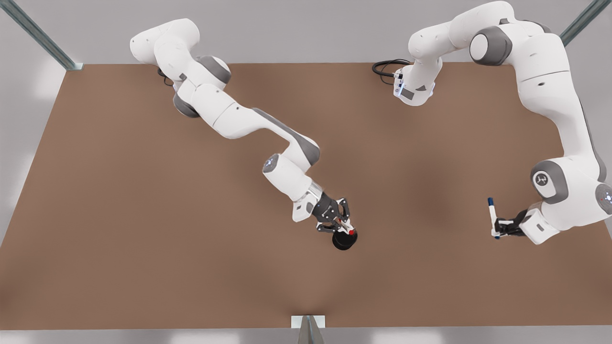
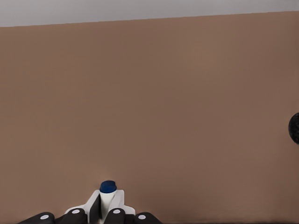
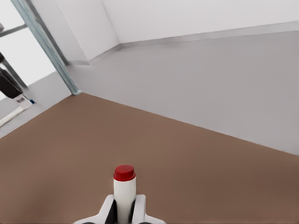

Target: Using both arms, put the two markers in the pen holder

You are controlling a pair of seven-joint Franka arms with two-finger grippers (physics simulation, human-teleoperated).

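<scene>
still, the right tool, clamped on the white red-capped marker at lower centre over the small black cylindrical holder, could clip its rim, while the left tool grips the blue-capped marker at far right.

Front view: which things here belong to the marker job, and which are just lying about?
Job:
- red-capped marker, in the right gripper over the pen holder
- blue-capped marker, in the left gripper at the front view's right

Lying about:
- black cable on the brown table
</scene>
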